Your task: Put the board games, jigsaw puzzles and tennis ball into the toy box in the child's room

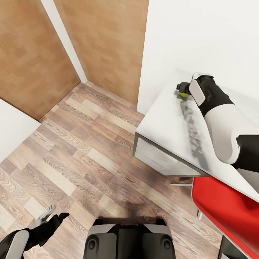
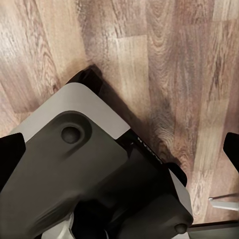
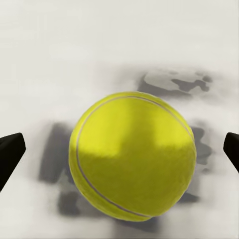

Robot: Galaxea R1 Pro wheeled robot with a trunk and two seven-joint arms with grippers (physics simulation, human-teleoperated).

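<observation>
My base (image 1: 130, 239) sits nearest, dark grey and silver, on the wood-plank floor (image 1: 82, 144). Just beside the base, my left gripper (image 1: 50, 216) hangs low over the planks, jaws spread wide with nothing between them; in the left wrist view the dark fingertips (image 2: 11, 157) stand at opposite edges of the picture, base and floor beyond them. A red chair (image 1: 226, 208) is tucked against the near edge of the counter (image 1: 162, 122), on the other side of the base from the left gripper.

Past the chair, the counter has a pale grey speckled top with a dark smudgy shadow under my right arm. That arm reaches across it toward the white wall (image 1: 194, 36). My right gripper (image 1: 182, 90) is at the tennis ball (image 1: 185, 95), which rests on the counter near its far end, close to the wall. In the right wrist view the ball (image 3: 132, 155) is large and centred between the fingertips (image 3: 10, 152); the jaws stand wide open, one on each side of the ball and clear of it, holding nothing.

Farthest off, beyond the floor, are wood-grain panels (image 1: 104, 43) with a white strip between them.
</observation>
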